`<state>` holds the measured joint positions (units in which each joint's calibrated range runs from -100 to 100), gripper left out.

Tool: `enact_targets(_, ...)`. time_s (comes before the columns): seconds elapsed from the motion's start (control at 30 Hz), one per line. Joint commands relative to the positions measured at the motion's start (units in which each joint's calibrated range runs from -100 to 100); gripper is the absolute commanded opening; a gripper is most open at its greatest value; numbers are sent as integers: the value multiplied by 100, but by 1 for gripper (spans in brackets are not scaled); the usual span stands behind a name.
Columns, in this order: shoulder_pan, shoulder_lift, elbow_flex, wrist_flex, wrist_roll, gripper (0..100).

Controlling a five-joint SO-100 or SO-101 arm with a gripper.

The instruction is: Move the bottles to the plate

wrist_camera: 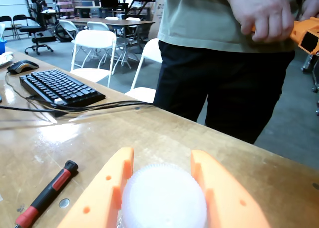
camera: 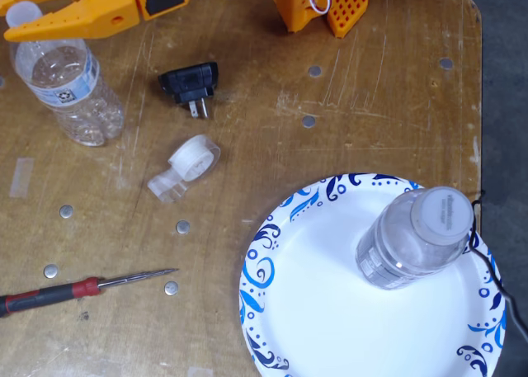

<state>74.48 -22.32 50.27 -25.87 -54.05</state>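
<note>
One clear bottle [camera: 66,84] with a white-and-blue label is at the table's top left in the fixed view. My orange gripper [camera: 12,16] is closed around its neck, one finger on each side of the white cap [camera: 22,12]. In the wrist view the cap [wrist_camera: 164,198] fills the gap between the two fingers of the gripper [wrist_camera: 162,153]. I cannot tell whether this bottle rests on the table or is lifted. A second bottle [camera: 412,241] stands upright on the right side of the white plate [camera: 313,319] with blue swirls, at the lower right.
A clear tape roll [camera: 191,161], a black plug adapter [camera: 190,82] and a red-handled screwdriver [camera: 82,288] lie between bottle and plate. The orange arm base [camera: 322,2] is at the top. A person [wrist_camera: 224,63], keyboard [wrist_camera: 60,87] and cables stand beyond the gripper.
</note>
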Motion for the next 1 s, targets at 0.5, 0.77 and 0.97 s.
enact_targets(0.5,-909,-79,-2559,1186,-25,1)
enact_targets(0.77,-2429,132,-4631,3014,-187,1)
enact_targets(0.97,-3895,815,-5568,3371,-156,1)
